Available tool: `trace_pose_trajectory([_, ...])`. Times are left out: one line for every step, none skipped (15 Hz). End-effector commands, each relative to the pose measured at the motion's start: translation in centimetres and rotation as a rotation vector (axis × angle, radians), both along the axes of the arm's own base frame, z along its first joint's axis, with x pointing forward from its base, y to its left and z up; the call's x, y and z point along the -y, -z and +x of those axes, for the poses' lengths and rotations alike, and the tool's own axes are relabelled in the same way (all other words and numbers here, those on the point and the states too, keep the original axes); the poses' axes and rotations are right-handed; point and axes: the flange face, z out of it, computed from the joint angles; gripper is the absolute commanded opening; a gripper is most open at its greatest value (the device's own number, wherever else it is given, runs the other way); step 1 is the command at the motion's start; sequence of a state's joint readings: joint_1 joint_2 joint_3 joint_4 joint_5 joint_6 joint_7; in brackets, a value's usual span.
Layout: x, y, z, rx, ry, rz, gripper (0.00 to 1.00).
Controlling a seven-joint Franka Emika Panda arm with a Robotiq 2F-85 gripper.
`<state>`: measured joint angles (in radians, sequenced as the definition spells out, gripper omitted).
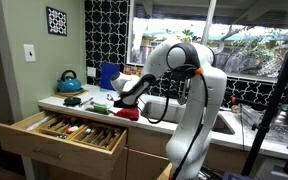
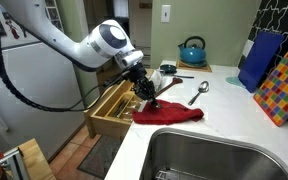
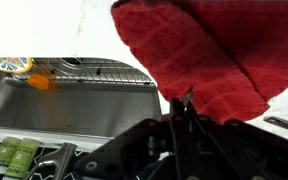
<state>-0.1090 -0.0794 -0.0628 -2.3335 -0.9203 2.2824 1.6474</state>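
A red cloth (image 2: 174,114) lies spread on the white counter (image 2: 224,110) just ahead of the sink. In the wrist view the red cloth (image 3: 194,50) fills the upper right. My gripper (image 3: 185,100) is shut with its tips pinched on a small metal utensil. In both exterior views the gripper (image 2: 146,95) hangs low at the counter's edge, beside the open drawer. From the other side, the gripper (image 1: 124,103) sits right beside the cloth (image 1: 130,113).
An open wooden drawer (image 1: 69,130) full of utensils juts out below the counter. A steel sink (image 2: 214,155) lies beside the cloth. A metal spoon (image 2: 199,92), a teal kettle (image 2: 192,50), a blue board (image 2: 259,60) and a chequered board (image 2: 284,85) stand behind.
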Motion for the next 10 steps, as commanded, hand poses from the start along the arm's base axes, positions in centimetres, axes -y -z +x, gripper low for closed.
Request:
trace_pose_trajectory([-0.2,2.2,0.7,0.039,0.000,0.040,0.01])
trace_pose_trajectory([-0.5,2.4,0.9,0.050,-0.007,0.053,0.01])
trace_pose_trajectory([-0.7,2.7,1.2,0.067,-0.014,0.070,0.01])
trace_pose_trajectory([-0.8,3.1,1.4,0.077,-0.017,0.086,0.01])
trace_pose_trajectory([-0.9,3.4,1.5,0.078,-0.027,0.092,0.08])
trace_pose_trajectory([-0.9,3.7,1.5,0.068,-0.029,0.100,0.30])
trace_pose_trajectory([-0.8,4.0,1.4,0.049,-0.031,0.108,0.33])
trace_pose_trajectory([-0.7,4.2,1.3,0.036,-0.025,0.115,0.34])
trace_pose_trajectory([-0.5,4.1,1.2,0.031,-0.019,0.117,0.41])
trace_pose_trajectory([-0.4,3.8,1.1,0.036,-0.017,0.117,0.48])
